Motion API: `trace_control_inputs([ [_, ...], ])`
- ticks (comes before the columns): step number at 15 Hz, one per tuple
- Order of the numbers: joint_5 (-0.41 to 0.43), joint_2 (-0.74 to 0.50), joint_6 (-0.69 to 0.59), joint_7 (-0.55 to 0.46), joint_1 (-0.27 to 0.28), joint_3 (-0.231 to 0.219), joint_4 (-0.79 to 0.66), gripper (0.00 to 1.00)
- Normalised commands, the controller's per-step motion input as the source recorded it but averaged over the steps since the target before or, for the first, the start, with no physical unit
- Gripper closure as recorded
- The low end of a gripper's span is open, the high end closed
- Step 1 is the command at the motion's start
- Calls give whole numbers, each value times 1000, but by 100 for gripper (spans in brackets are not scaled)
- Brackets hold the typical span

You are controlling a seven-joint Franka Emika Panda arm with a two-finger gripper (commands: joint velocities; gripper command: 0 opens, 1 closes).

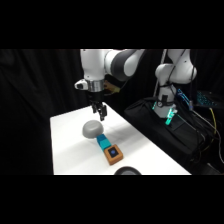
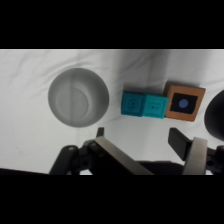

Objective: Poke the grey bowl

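Jaws parted above the grey bowl [image 2: 78, 97] (upturned dome, contents hidden).

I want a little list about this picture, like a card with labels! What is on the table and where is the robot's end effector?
Table: white table
Grey bowl: grey bowl, a rounded dome, upside down
Teal block: teal block, lying between the bowl and the orange-brown block
Orange-brown block: orange-brown block with a blue mark on top, touching the teal block
Dark dish: dark round dish at the table's near edge, partly cut off
End effector: end effector, above the bowl's far side, fingers open
Touching bowl: cannot tell
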Motion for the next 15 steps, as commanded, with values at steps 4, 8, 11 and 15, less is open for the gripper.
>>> trace_control_inputs([
  [4, 28, 8, -29, -20, -45, 17, 37, 0],
  [8, 159, 12, -67, -100, -136, -45, 132, 0],
  [11, 244, 59, -100, -162, -181, -82, 226, 0],
  [15, 182, 150, -127, -100, -138, -79, 322, 0],
])
